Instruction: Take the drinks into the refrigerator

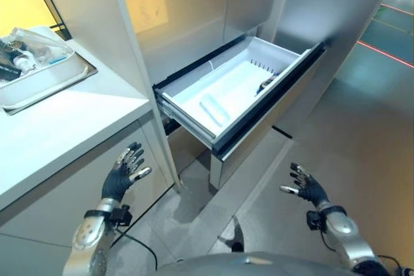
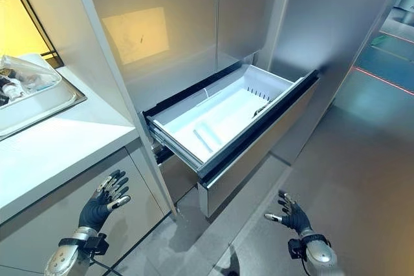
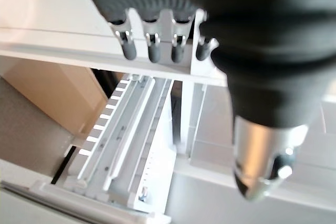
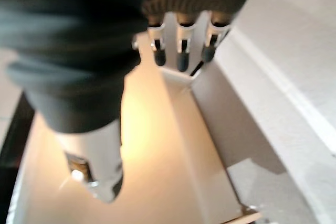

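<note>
Left eye view looks down on a white countertop point(image 1: 71, 121) at the robot's left, bearing a white plastic bin point(image 1: 61, 81) heaped with clear plastic packaging and small items too jumbled to identify as drinks or otherwise; beside the counter, a tall silver-grey refrigerator point(image 1: 194, 11) with smooth brushed panels, its lower drawer point(image 1: 233, 88) pulled out well into the aisle between the two hands; white moulded plastic inside the drawer, with a clear oblong object point(image 1: 213, 109) on the floor, a row of small slots along the far wall, and a dark thin object point(image 1: 266, 84) near the right side, too small to tell; drawer front faced in the same grey metal, dark along its top edge; grey speckled floor point(image 1: 362, 147) below, with a thin red line point(image 1: 385, 53) across it farther off to the right; left hand point(image 1: 125, 174) raised in front of the counter's cabinet face, fingers spread and straight, grasping nothing, well apart from the drawer; right hand point(image 1: 305, 185) low over the floor right of the drawer front, fingers likewise splayed and empty; left wrist view gives the drawer's white rails and slotted wall past straight dark-tipped fingers point(image 3: 156, 51); right wrist view gives straight fingers point(image 4: 182, 56) against a pale panel corner
</note>
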You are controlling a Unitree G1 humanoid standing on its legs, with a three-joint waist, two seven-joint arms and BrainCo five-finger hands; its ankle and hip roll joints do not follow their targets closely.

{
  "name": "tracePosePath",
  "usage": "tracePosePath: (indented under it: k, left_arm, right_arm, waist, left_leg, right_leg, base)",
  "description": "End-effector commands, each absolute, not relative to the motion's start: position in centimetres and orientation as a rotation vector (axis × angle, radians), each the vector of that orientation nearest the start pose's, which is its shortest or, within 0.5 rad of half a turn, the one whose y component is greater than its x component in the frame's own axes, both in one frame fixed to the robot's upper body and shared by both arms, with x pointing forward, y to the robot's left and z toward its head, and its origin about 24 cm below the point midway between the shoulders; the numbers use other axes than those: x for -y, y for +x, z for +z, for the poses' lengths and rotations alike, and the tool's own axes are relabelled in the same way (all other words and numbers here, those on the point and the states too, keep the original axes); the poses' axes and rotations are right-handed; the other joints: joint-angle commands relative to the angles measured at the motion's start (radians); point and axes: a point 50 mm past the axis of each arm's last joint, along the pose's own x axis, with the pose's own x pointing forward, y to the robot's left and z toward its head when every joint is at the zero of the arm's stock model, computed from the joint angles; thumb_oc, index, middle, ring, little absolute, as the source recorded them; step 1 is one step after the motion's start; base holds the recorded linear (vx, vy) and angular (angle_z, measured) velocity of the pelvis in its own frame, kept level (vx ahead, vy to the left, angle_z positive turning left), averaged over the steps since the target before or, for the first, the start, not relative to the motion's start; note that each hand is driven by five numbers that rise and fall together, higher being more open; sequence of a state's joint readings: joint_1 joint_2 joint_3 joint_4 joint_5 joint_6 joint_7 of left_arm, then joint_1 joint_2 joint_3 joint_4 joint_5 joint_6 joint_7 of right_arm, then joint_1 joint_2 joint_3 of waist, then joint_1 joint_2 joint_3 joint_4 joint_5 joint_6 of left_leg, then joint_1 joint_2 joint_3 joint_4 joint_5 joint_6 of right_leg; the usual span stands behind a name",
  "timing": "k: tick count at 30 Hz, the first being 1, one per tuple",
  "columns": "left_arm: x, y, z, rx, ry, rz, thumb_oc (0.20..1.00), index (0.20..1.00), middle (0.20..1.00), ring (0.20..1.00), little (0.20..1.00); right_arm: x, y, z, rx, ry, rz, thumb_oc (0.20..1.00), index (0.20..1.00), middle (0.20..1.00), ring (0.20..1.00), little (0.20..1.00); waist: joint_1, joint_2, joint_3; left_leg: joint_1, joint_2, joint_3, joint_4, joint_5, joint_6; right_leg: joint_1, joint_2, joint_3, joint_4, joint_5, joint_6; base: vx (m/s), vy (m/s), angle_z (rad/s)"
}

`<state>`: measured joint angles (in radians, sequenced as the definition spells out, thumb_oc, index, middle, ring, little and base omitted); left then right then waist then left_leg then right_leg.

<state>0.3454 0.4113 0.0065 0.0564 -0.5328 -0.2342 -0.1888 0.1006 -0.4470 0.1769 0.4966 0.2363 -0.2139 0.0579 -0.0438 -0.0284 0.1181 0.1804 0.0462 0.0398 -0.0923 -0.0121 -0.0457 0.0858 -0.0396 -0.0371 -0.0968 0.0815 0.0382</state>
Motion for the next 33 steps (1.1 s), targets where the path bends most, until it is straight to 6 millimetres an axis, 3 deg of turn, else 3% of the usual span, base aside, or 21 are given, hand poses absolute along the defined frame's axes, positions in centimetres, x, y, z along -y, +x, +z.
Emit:
tracePosePath:
  k: [1,2,3,5,11,12,13,14,15,16,24,33]
  left_arm:
    - [-24.1,18.9,3.3,0.038,-0.052,-0.091,1.000,1.000,1.000,1.000,1.000]
    - [-24.1,18.9,3.3,0.039,-0.052,-0.090,1.000,1.000,1.000,1.000,1.000]
    - [-24.1,19.0,3.5,0.047,-0.054,-0.094,1.000,1.000,1.000,1.000,1.000]
    - [-24.2,19.0,3.8,0.054,-0.056,-0.096,1.000,1.000,1.000,1.000,1.000]
    - [-24.5,18.9,4.4,0.068,-0.069,-0.099,1.000,1.000,1.000,1.000,1.000]
    - [-24.6,18.9,4.4,0.069,-0.073,-0.104,1.000,1.000,1.000,1.000,1.000]
    - [-24.6,19.0,4.6,0.073,-0.072,-0.113,1.000,1.000,1.000,1.000,1.000]
    - [-24.6,19.0,4.6,0.073,-0.072,-0.112,1.000,1.000,1.000,1.000,1.000]
    - [-24.6,19.0,4.9,0.079,-0.075,-0.121,1.000,1.000,1.000,1.000,1.000]
    - [-24.6,19.0,4.9,0.079,-0.073,-0.124,1.000,1.000,1.000,1.000,1.000]
    - [-24.6,19.6,5.5,0.094,-0.068,-0.151,1.000,1.000,1.000,1.000,1.000]
    - [-24.5,20.1,6.2,0.114,-0.064,-0.165,1.000,1.000,1.000,1.000,1.000]
  right_arm:
    - [22.6,24.9,-0.5,-0.164,-0.351,0.176,0.617,0.617,0.617,0.617,0.617]
    - [22.5,24.9,-0.5,-0.164,-0.351,0.177,0.605,0.605,0.605,0.605,0.605]
    - [21.9,26.1,0.9,-0.108,-0.367,0.207,0.514,0.514,0.514,0.514,0.514]
    - [21.5,26.9,1.6,-0.078,-0.364,0.217,0.200,0.200,0.200,0.200,0.200]
    - [19.9,29.0,3.5,-0.008,-0.400,0.273,0.200,0.200,0.200,0.200,0.200]
    - [19.7,29.4,3.9,0.003,-0.419,0.284,0.555,0.555,0.555,0.555,0.555]
    - [19.6,29.7,4.2,0.012,-0.440,0.295,0.595,0.595,0.595,0.595,0.595]
    - [19.6,29.7,4.2,0.013,-0.440,0.295,0.586,0.586,0.586,0.586,0.586]
    - [19.5,30.3,4.8,0.028,-0.450,0.297,0.307,0.307,0.307,0.307,0.307]
    - [19.3,30.6,5.0,0.036,-0.451,0.299,0.200,0.200,0.200,0.200,0.200]
    - [17.8,32.5,7.2,0.104,-0.456,0.319,0.200,0.200,0.200,0.200,0.200]
    - [13.6,34.1,10.2,0.232,-0.389,0.384,0.200,0.200,0.200,0.200,0.200]
  waist:
    - [0.012,-0.032,0.001]
    - [0.011,-0.032,0.002]
    - [0.023,-0.035,0.003]
    - [0.034,-0.036,0.007]
    - [0.076,-0.043,0.023]
    - [0.081,-0.045,0.027]
    - [0.090,-0.046,0.030]
    - [0.088,-0.046,0.030]
    - [0.104,-0.051,0.037]
    - [0.112,-0.052,0.039]
    - [0.163,-0.060,0.063]
    - [0.222,-0.063,0.082]
  left_leg:
    - [-0.049,-0.060,-0.040,0.081,-0.089,0.059]
    - [-0.049,-0.060,-0.040,0.081,-0.089,0.059]
    - [-0.052,-0.063,-0.047,0.086,-0.089,0.059]
    - [-0.057,-0.066,-0.053,0.093,-0.089,0.059]
    - [-0.077,-0.072,-0.079,0.098,-0.081,0.057]
    - [-0.083,-0.073,-0.084,0.101,-0.079,0.056]
    - [-0.089,-0.074,-0.092,0.100,-0.076,0.055]
    - [-0.090,-0.074,-0.094,0.100,-0.076,0.055]
    - [-0.098,-0.075,-0.108,0.099,-0.071,0.053]
    - [-0.102,-0.076,-0.114,0.099,-0.069,0.053]
    - [-0.134,-0.082,-0.172,0.098,-0.051,0.047]
    - [-0.164,-0.089,-0.227,0.090,-0.029,0.044]
  right_leg:
    - [0.032,-0.045,-0.067,0.102,-0.172,0.050]
    - [0.033,-0.045,-0.067,0.102,-0.173,0.050]
    - [0.034,-0.047,-0.073,0.103,-0.173,0.050]
    - [0.035,-0.049,-0.080,0.105,-0.173,0.050]
    - [0.028,-0.052,-0.102,0.114,-0.177,0.047]
    - [0.025,-0.052,-0.110,0.118,-0.179,0.046]
    - [0.022,-0.052,-0.116,0.121,-0.180,0.046]
    - [0.022,-0.053,-0.117,0.122,-0.181,0.046]
    - [0.018,-0.052,-0.133,0.127,-0.185,0.044]
    - [0.016,-0.052,-0.139,0.130,-0.186,0.043]
    - [0.007,-0.055,-0.194,0.138,-0.196,0.039]
    - [0.003,-0.056,-0.247,0.132,-0.200,0.036]
  base:
    - [0.01,-0.007,0.04]
    - [0.01,-0.010,0.12]
    - [0.01,-0.007,0.13]
    - [0.01,-0.010,0.14]
    - [0.00,-0.010,0.16]
    - [-0.02,-0.029,0.12]
    - [-0.02,-0.016,0.19]
    - [0.00,-0.031,0.32]
    - [0.01,-0.033,0.34]
    - [0.02,-0.044,0.32]
    - [0.00,-0.038,0.24]
    - [0.00,-0.027,0.18]
